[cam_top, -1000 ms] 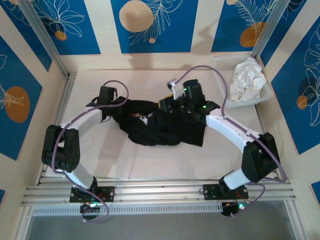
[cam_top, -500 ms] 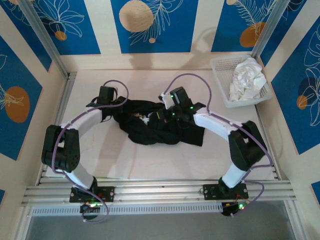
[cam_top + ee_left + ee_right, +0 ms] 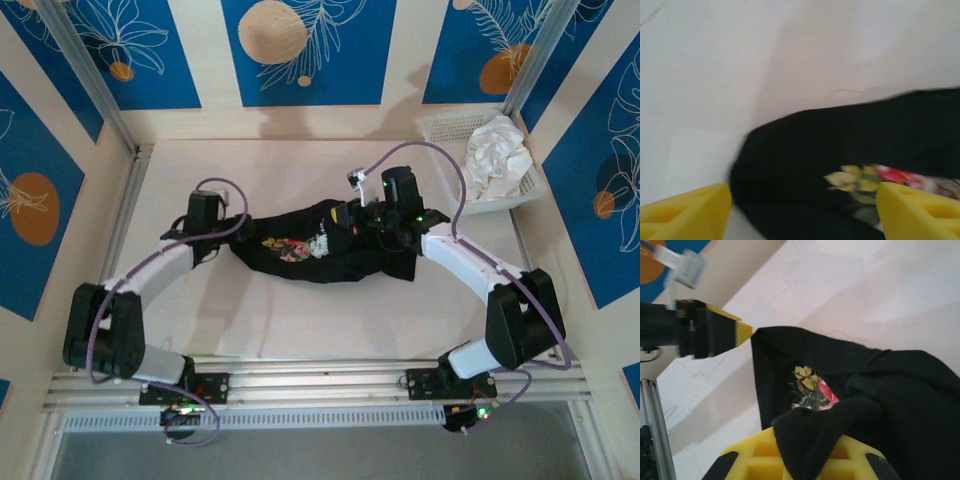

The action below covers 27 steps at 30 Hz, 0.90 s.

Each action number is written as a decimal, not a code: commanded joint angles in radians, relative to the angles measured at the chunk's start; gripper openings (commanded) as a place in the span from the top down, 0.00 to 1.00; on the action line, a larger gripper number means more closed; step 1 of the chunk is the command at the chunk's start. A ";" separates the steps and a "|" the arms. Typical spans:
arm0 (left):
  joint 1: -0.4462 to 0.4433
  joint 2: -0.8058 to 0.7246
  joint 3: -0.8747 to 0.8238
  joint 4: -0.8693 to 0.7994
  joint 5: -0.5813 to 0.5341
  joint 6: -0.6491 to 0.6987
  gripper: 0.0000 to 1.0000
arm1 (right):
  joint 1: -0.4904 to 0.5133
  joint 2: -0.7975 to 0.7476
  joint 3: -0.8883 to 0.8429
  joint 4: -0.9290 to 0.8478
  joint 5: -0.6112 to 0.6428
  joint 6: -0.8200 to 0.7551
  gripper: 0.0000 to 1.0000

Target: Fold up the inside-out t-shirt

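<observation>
The inside-out t-shirt (image 3: 340, 255) is a black cloth lying stretched across the middle of the table, with a yellow and red flower print (image 3: 292, 247) showing near its left end. My right gripper (image 3: 342, 217) is at the shirt's far edge, shut on a fold of black cloth (image 3: 815, 440) that bunches between its yellow fingers (image 3: 750, 460). My left gripper (image 3: 228, 238) stands open at the shirt's left end. Its yellow fingers (image 3: 685, 210) are wide apart, and the shirt's rounded edge (image 3: 805, 150) lies on the table just beyond them. The right wrist view shows the left gripper (image 3: 710, 330) beside the shirt's corner.
A white basket (image 3: 520, 195) holding a crumpled white cloth (image 3: 495, 150) stands at the back right corner. Metal rails (image 3: 320, 385) run along the table's near edge. Bare pale tabletop (image 3: 300, 320) lies in front of the shirt.
My left gripper opened and let go of the shirt. My right gripper shut on the cloth and pulled it right, so the shirt is stretched out and the print shows.
</observation>
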 commanded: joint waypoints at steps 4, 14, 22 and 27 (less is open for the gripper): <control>-0.197 0.037 0.033 0.135 0.219 0.103 0.22 | -0.009 -0.001 0.014 0.023 -0.042 0.014 1.00; -0.285 0.406 0.278 0.196 0.385 0.019 0.50 | -0.022 -0.060 0.017 0.027 -0.032 0.035 1.00; -0.117 0.365 0.262 0.283 0.355 -0.151 1.00 | -0.167 -0.282 0.077 0.095 -0.161 0.153 1.00; 0.018 0.238 0.131 0.340 0.311 -0.253 1.00 | -0.199 -0.410 0.001 0.157 -0.156 0.181 1.00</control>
